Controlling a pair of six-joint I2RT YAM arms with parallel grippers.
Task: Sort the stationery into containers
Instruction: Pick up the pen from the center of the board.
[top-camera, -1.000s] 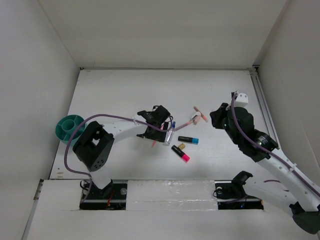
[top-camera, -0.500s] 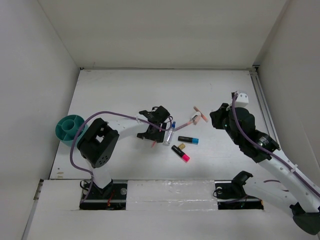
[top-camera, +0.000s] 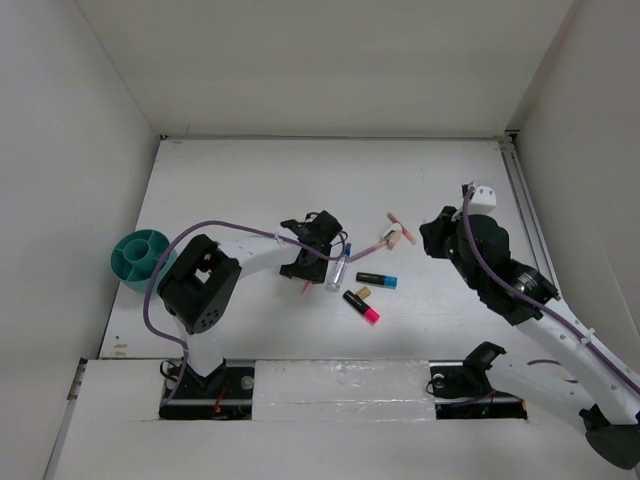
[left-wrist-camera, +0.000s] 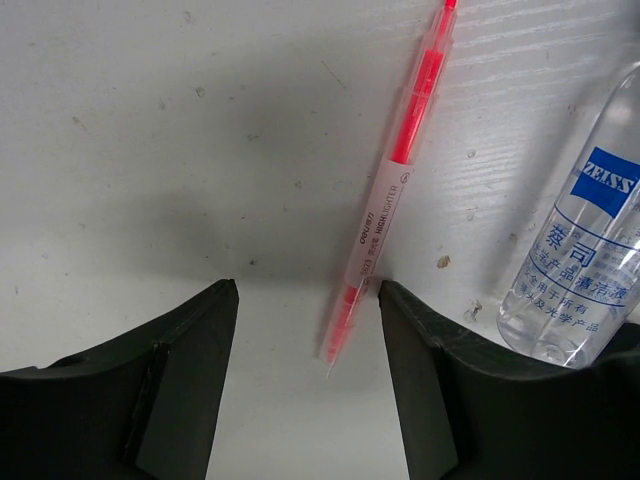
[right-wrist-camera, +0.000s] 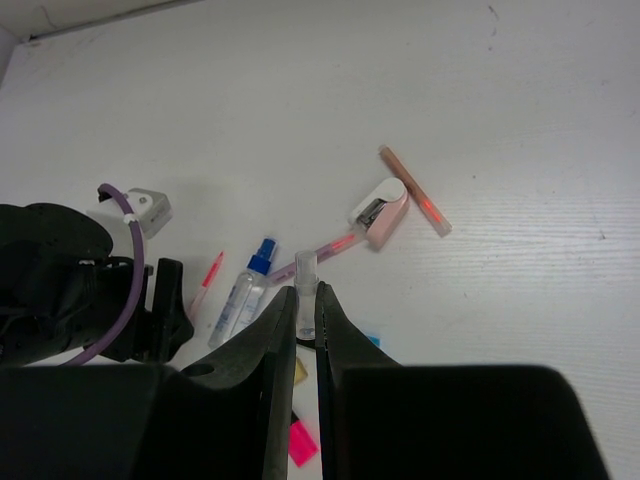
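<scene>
Left wrist view: left hand (left-wrist-camera: 305, 340) low over the table (left-wrist-camera: 150, 120), fingers apart, straddling the lower tip of a thin pink highlighter (left-wrist-camera: 392, 185) lying flat, touching nothing yet. Beside it, a clear blue-capped bottle (left-wrist-camera: 585, 250). Likely light, stiff, slick plastic, prone to rolling; best pinched across the barrel near mid-length, not at the tapered tip. Right hand (right-wrist-camera: 307, 300) raised, fingers nearly together, holding a small clear-whitish object. Teal organizer (top-camera: 138, 256) at the table's left edge, well apart from the highlighter.

Matt black plastic fingers (left-wrist-camera: 170, 390), a translucent pink plastic highlighter (left-wrist-camera: 388, 195), and a glossy clear plastic bottle (left-wrist-camera: 585, 260) over the matt, scuffed white table (left-wrist-camera: 200, 120).
</scene>
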